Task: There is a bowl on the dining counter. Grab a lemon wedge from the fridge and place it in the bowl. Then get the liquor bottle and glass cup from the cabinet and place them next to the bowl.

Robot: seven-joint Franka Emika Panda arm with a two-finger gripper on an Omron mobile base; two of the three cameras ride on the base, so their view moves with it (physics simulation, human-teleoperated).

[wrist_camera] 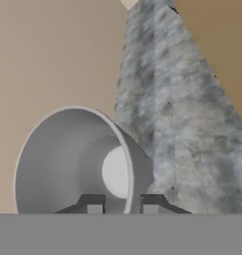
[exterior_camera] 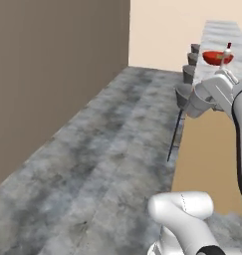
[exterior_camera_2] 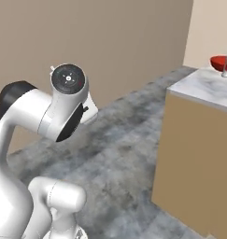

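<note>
Clenched on the glass cup [wrist_camera: 75,162]: gripper [wrist_camera: 122,205] with one finger inside the rim and one outside, cup mouth facing the hand camera. Carried beside the dining counter [exterior_camera_2: 206,88], near its end. Red bowl [exterior_camera: 217,57] and liquor bottle [exterior_camera: 226,54] already on the marble top, farther along it, ahead of the cup. Free place for the cup beside the bowl hard to judge; bowl cut off in the right base view. Lemon wedge not possible to make out.

Arm [exterior_camera_2: 26,121]: glossy white rounded links, black joint band at the shoulder bend. Round dark end cap [exterior_camera_2: 68,79], small red marks. Finger tips [wrist_camera: 95,204] dark grey, blocky.
</note>
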